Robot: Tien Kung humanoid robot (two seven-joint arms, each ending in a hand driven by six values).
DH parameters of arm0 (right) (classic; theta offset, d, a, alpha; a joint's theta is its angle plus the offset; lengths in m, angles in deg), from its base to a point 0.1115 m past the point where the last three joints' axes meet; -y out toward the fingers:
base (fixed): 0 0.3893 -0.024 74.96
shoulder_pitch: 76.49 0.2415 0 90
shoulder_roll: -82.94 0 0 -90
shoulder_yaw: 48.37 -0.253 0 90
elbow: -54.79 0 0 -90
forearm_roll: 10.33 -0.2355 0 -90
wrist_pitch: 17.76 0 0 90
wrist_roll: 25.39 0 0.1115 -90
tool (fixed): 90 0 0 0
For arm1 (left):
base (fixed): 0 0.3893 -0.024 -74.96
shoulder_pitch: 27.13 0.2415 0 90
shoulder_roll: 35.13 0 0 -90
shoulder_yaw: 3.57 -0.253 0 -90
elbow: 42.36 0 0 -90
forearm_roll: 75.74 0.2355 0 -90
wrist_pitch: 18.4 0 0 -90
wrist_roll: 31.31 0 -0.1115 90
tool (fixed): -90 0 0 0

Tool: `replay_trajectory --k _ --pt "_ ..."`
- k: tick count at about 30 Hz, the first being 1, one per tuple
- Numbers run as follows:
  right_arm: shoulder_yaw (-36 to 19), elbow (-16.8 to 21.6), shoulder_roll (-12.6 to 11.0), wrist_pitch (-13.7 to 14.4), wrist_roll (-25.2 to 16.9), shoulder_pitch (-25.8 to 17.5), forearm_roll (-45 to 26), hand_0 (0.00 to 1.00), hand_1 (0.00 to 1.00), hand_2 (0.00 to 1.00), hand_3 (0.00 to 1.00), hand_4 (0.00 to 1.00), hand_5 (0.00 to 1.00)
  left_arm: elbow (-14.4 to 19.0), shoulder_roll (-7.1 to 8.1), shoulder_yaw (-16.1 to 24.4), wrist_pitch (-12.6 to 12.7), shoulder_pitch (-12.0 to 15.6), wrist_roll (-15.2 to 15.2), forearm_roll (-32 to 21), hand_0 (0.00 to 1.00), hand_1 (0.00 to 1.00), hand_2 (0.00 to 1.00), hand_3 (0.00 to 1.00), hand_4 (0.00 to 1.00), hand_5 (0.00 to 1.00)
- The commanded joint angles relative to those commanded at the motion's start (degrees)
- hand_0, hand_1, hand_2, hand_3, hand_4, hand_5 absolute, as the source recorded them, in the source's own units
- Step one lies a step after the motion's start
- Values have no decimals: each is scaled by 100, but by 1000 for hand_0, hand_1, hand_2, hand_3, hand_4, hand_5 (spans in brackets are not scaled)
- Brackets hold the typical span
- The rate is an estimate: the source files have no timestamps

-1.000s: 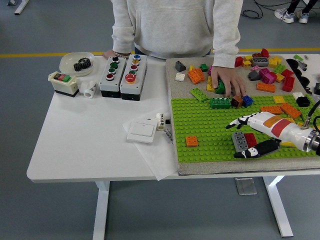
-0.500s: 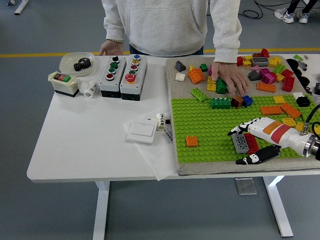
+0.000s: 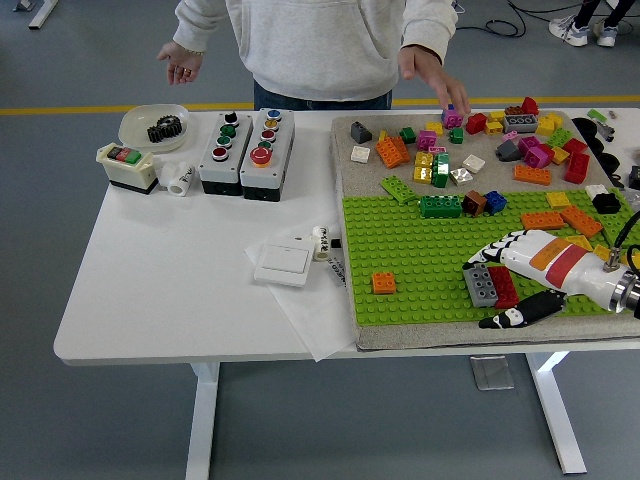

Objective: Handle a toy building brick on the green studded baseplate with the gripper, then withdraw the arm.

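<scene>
The right hand point(image 3: 500, 285) lay low over the near right part of the green baseplate point(image 3: 420, 260), its white fingers point(image 3: 490, 247) reaching past the far side of a grey brick point(image 3: 480, 285) and its black thumb point(image 3: 515, 315) lying on the near side, so the hand bracketed the grey brick and the red brick point(image 3: 503, 287) touching it. Whether the fingers actually pressed the bricks could not be told; the hand looked narrowed around them rather than clamped. The left arm was out of sight. An orange brick point(image 3: 383, 282) sat alone nearer the baseplate's left edge, well apart from the hand. At the far side a person's hand point(image 3: 432, 72) reached over the loose bricks point(image 3: 500, 140) heaped on the mat beyond the baseplate, its fingers on a purple one, while their other hand point(image 3: 180, 65) was raised clear of the surface point(image 3: 170, 270). By the look of it, the handling step was under way. The next move would call for a firm pinch on the grey brick, a straight pull or press against the studs, then a release and retreat to the right.
</scene>
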Motion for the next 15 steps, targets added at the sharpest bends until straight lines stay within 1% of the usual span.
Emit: replay_trajectory --k 7,15 --pt "47 -126 17 98 -27 3 78 752 706 734 758 991 712 2 -2 -20 2 -10 6 -26 742 744 745 599 667 603" --pt "58 -168 17 115 -30 -14 94 754 706 732 754 990 710 1 -3 -16 2 -15 6 -26 741 744 745 599 667 603"
